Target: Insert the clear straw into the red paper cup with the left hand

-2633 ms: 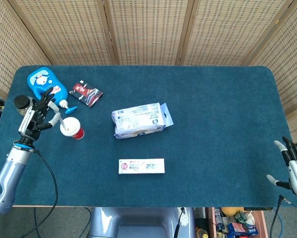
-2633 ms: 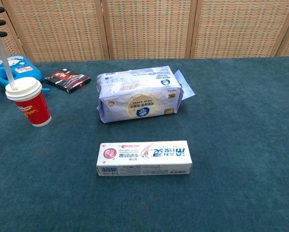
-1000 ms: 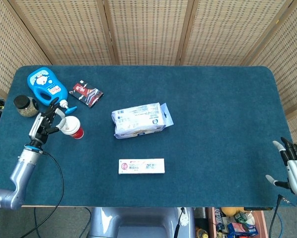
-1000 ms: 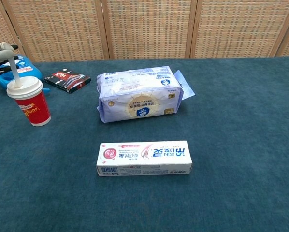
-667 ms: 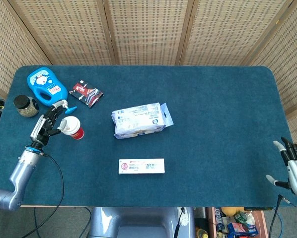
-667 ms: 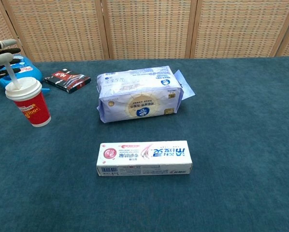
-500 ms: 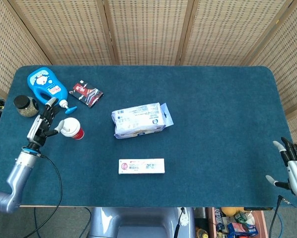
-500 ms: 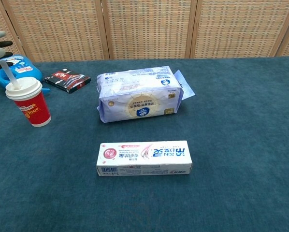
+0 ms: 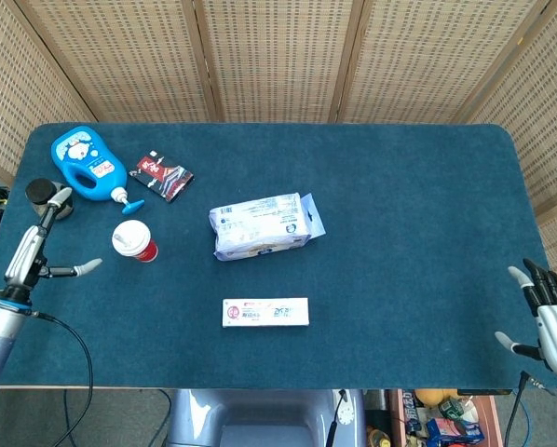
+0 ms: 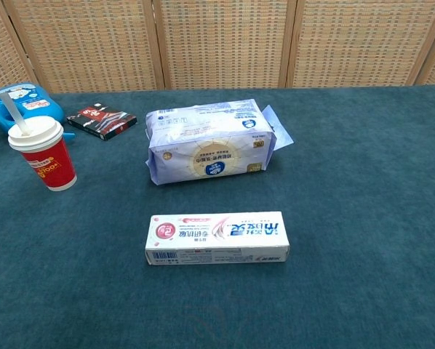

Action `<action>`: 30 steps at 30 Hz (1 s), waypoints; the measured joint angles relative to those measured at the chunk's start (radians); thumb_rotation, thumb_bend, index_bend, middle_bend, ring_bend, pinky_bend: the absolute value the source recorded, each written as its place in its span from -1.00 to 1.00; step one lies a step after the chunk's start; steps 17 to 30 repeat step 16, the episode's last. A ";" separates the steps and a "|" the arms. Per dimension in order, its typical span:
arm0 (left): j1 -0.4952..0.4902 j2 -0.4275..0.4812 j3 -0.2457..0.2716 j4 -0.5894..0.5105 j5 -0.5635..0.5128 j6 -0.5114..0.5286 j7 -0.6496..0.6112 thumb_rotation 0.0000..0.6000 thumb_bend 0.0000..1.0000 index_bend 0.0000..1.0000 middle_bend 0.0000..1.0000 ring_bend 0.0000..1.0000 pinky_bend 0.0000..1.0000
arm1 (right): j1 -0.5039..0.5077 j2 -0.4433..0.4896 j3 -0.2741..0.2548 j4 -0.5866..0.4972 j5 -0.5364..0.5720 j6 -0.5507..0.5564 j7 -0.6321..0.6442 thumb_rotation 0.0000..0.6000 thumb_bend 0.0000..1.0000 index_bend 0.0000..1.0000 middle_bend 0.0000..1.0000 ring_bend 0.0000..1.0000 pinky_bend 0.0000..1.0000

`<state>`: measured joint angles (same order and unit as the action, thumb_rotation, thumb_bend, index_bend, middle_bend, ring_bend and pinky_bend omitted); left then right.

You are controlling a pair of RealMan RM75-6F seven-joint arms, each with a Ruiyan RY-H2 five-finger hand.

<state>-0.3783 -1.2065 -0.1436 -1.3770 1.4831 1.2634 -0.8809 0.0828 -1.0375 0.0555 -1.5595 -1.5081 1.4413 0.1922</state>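
The red paper cup (image 9: 135,241) (image 10: 46,155) with a white lid stands upright on the blue table near its left side. The clear straw (image 10: 11,111) (image 9: 122,239) sticks out of the lid, leaning up and to the left. My left hand (image 9: 36,246) is off to the left of the cup, apart from it, fingers spread and holding nothing; the chest view does not show it. My right hand (image 9: 549,315) hangs open over the table's front right corner, empty.
A blue bottle (image 9: 85,165) and a dark jar (image 9: 46,197) lie behind the cup. A black and red packet (image 9: 162,176) lies at the back left; a pack of wipes (image 9: 263,224) and a toothpaste box (image 9: 265,312) occupy the table's middle. Wicker screens stand behind.
My left hand pushed the straw down into the lid, let go of it and drew back to the left, away from the cup. The right hand barely moved.
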 measured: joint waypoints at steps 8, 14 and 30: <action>0.133 0.069 0.065 -0.223 -0.010 0.159 0.702 1.00 -0.74 -1.00 -1.00 -1.00 -1.00 | -0.009 -0.004 0.004 0.001 -0.008 0.035 -0.016 1.00 -1.00 -1.00 -1.00 -1.00 -1.00; 0.264 0.074 0.153 -0.372 0.032 0.303 1.028 1.00 -0.74 -1.00 -1.00 -1.00 -1.00 | -0.024 -0.005 0.007 -0.003 -0.029 0.084 -0.031 1.00 -1.00 -1.00 -1.00 -1.00 -1.00; 0.292 0.080 0.170 -0.396 0.048 0.331 1.052 1.00 -0.74 -1.00 -1.00 -1.00 -1.00 | -0.028 -0.005 0.007 -0.006 -0.038 0.101 -0.043 1.00 -1.00 -1.00 -1.00 -1.00 -1.00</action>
